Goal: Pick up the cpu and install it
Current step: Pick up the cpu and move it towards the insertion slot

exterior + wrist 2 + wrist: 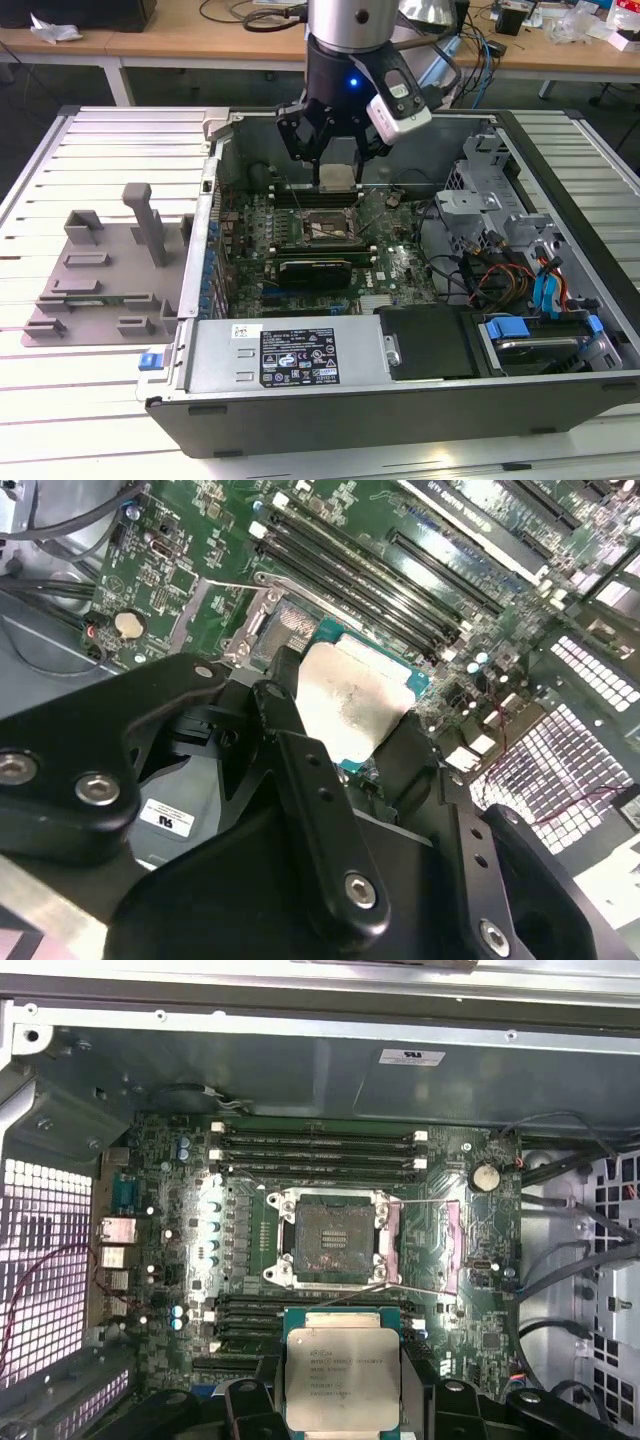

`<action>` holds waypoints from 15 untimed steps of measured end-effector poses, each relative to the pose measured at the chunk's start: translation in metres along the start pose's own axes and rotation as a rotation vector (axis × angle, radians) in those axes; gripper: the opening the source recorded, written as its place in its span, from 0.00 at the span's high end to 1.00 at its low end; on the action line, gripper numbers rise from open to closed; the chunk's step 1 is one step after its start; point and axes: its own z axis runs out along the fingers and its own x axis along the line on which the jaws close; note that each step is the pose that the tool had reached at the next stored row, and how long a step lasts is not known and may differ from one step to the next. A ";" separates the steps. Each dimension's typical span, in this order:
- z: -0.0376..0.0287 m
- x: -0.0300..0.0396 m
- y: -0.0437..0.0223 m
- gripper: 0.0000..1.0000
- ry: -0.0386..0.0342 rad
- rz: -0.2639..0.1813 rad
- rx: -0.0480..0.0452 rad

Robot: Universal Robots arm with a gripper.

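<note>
My gripper (338,168) hangs inside the open computer case, shut on the cpu (338,179). The cpu is a flat square chip with a silver metal top, and black fingers (283,702) press on two opposite edges. It is held level above the motherboard. In the first wrist view the cpu (342,1375) sits between the fingers (247,1400), over the memory slots beside the socket. The black socket (328,1240) lies uncovered, its contact field showing, with thin metal levers swung aside. In the second wrist view the socket (284,628) lies just beyond the cpu (350,705).
The case walls (210,230) ring the motherboard. Drive cages and loose cables (500,260) fill the exterior view's right side, and a silver-grey power supply (300,350) runs along the front. A grey plastic tray (100,270) with upright blocks lies on the slatted table at the exterior view's left.
</note>
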 end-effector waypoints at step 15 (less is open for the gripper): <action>0.0265 0.0001 0.0147 0.45 0.0002 0.000 0.0038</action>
